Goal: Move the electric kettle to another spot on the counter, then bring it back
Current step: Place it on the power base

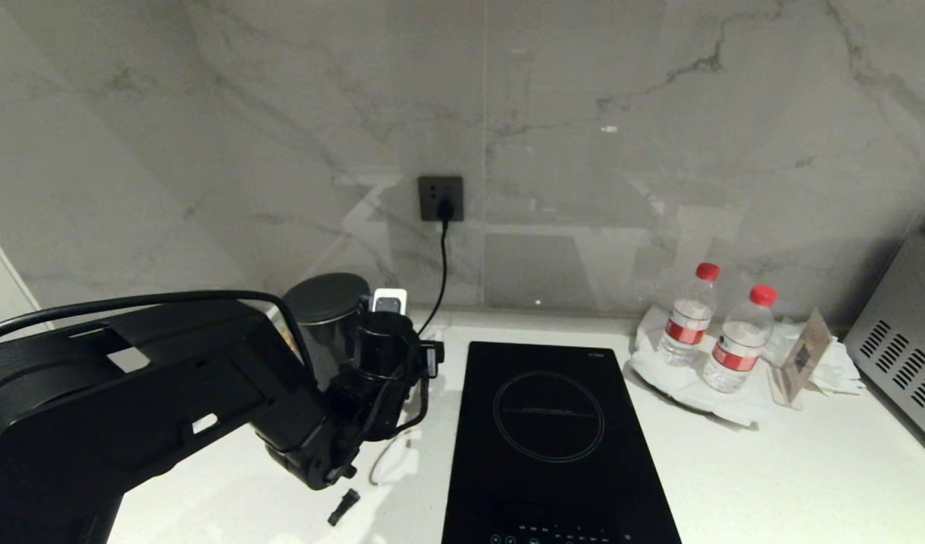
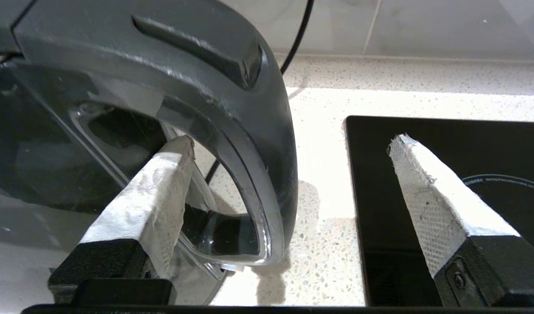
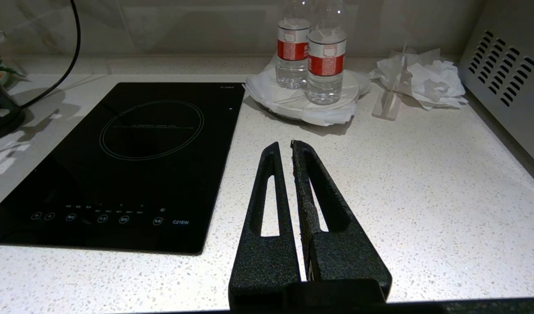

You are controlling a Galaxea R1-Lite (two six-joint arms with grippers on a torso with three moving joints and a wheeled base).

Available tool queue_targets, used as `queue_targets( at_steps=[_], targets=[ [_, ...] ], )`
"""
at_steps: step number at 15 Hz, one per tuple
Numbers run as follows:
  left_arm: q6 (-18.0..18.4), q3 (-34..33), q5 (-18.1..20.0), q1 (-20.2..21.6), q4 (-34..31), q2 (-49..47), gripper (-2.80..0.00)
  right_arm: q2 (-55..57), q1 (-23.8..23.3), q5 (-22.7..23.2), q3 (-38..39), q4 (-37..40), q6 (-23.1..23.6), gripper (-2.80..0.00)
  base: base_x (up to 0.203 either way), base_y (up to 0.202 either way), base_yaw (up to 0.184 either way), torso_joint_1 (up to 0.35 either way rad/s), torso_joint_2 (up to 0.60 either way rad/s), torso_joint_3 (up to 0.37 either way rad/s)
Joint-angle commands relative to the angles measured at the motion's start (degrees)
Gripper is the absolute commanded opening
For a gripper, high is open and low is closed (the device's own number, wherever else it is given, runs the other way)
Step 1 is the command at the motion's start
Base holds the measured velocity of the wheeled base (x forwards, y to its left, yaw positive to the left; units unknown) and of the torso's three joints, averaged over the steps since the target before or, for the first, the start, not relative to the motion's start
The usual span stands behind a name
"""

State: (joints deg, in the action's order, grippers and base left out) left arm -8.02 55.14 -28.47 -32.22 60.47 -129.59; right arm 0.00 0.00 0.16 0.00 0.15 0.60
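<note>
Fingers (image 2: 162, 183) of the left gripper (image 2: 293, 144) spread wide, gripping nothing; one sits inside the kettle (image 1: 328, 317) handle (image 2: 249, 131), left of the hob (image 1: 553, 438) on the worktop (image 1: 772, 483). Pulling back crooked could snag the handle and tip it.

Place: a small kitchen or kitchenette, possibly in a hotel room or serviced flat; which of these cannot be told.
Worktop: the counter (image 1: 772, 468) is white speckled stone, running back to the wall.
Wall: a grey-veined marble splashback (image 1: 583, 113) with a dark wall socket (image 1: 440, 198) and a black cord plugged into it.
Cooking: a black glass induction hob (image 1: 553, 438) set in the worktop, one ring and touch controls at the front.
Appliances: the electric kettle (image 1: 328, 317) by the wall; a steel appliance with vent slots (image 1: 904, 355) at the far right.
Supplies: two water bottles with red caps (image 1: 716, 325) on a white plate, crumpled paper napkins (image 3: 424, 78) beside them.
</note>
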Motion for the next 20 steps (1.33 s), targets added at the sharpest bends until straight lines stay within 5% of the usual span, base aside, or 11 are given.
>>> queue_targets(
  at_steps=[1, 10, 16, 20],
  targets=[
    [-0.1, 0.3, -0.1, -0.6, 0.3, -0.7, 0.00, 0.0, 0.0, 0.0, 0.0, 0.0, 0.0, -2.80, 0.000, 0.000, 0.000, 0.000, 0.00, 0.000],
    [0.0, 1.3, -0.2, -3.2, 0.4, -2.3, 0.00, 0.0, 0.0, 0.0, 0.0, -0.1, 0.0, -2.80, 0.000, 0.000, 0.000, 0.000, 0.00, 0.000],
    [-0.5, -3.5, -0.3, -2.8, 1.2, 0.1, 0.00, 0.0, 0.0, 0.0, 0.0, 0.0, 0.0, -2.80, 0.000, 0.000, 0.000, 0.000, 0.00, 0.000],
    [-0.3, -9.2, -0.4, -2.8, 7.5, 0.6, 0.00, 0.0, 0.0, 0.0, 0.0, -0.1, 0.0, -2.80, 0.000, 0.000, 0.000, 0.000, 0.00, 0.000]
  ],
)
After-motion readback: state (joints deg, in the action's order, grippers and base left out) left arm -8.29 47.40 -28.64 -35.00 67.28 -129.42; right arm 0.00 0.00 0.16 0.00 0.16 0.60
